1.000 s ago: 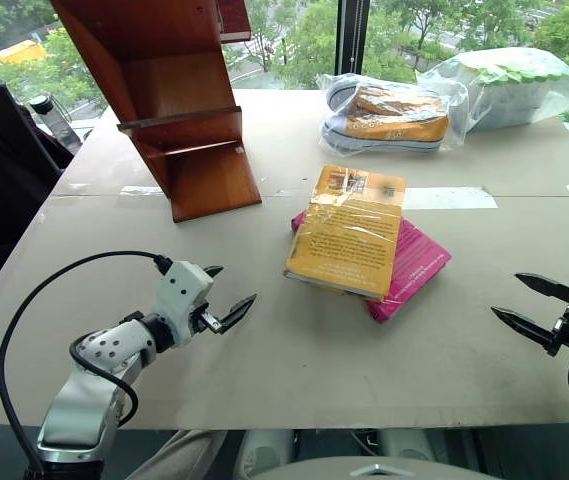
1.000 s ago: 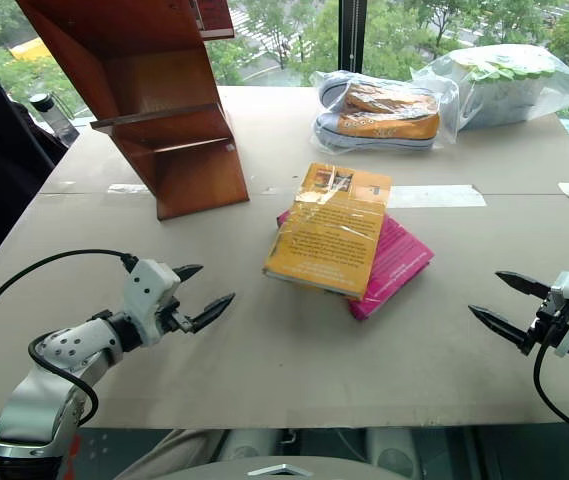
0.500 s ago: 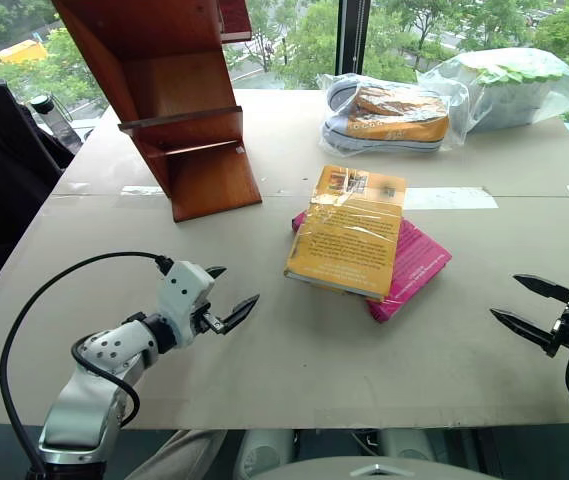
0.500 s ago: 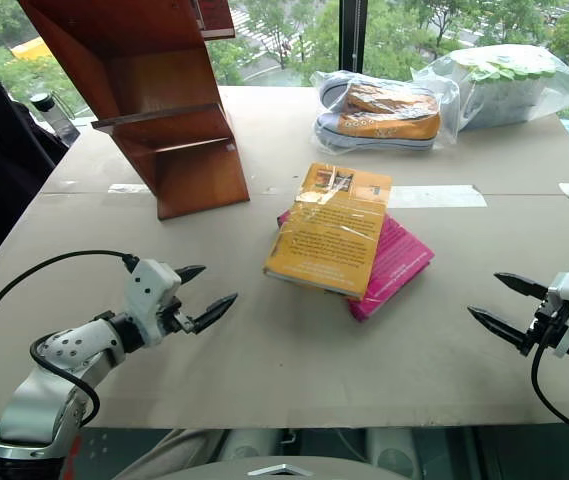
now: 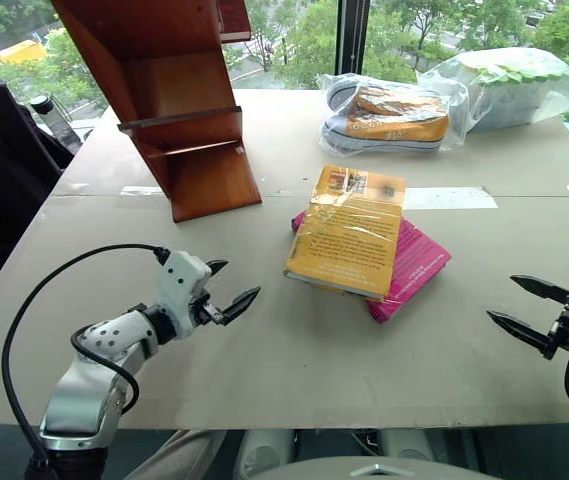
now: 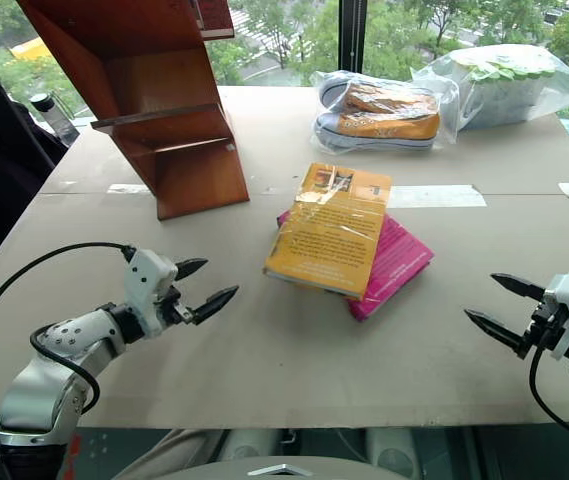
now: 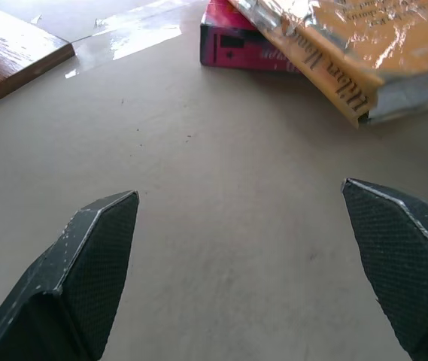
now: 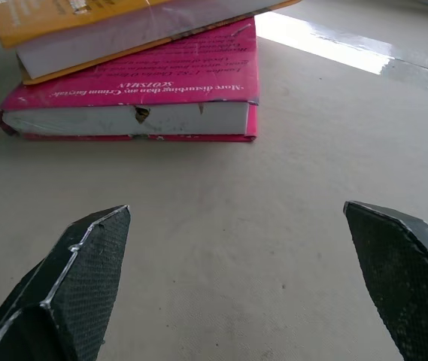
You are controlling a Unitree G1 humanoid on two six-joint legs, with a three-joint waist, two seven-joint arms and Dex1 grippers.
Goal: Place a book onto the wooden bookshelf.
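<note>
The yellow-orange book (image 5: 348,231), wrapped in glossy plastic, lies flat on a magenta-pink book (image 5: 414,265) in the middle of the table. The wooden bookshelf (image 5: 169,105) stands slanted at the back left, its stepped compartments facing the table. My left gripper (image 5: 228,285) is open at the front left, a hand's width short of the book, pointing toward it; its wrist view shows the book's yellow spine (image 7: 341,71). My right gripper (image 5: 524,312) is open at the front right, pointing toward the pink book's page edge (image 8: 135,120). Neither gripper holds anything.
A bagged pair of sneakers (image 5: 389,117) and a clear bag of green-and-white items (image 5: 514,85) sit at the back right. Strips of tape (image 5: 449,198) run across the table's seam. A dark bag and a bottle (image 5: 49,118) lie off the left edge.
The left gripper has rolled a little at the wrist and edged slightly up and toward the book. The right gripper has edged slightly to the left, and the books have stayed put.
</note>
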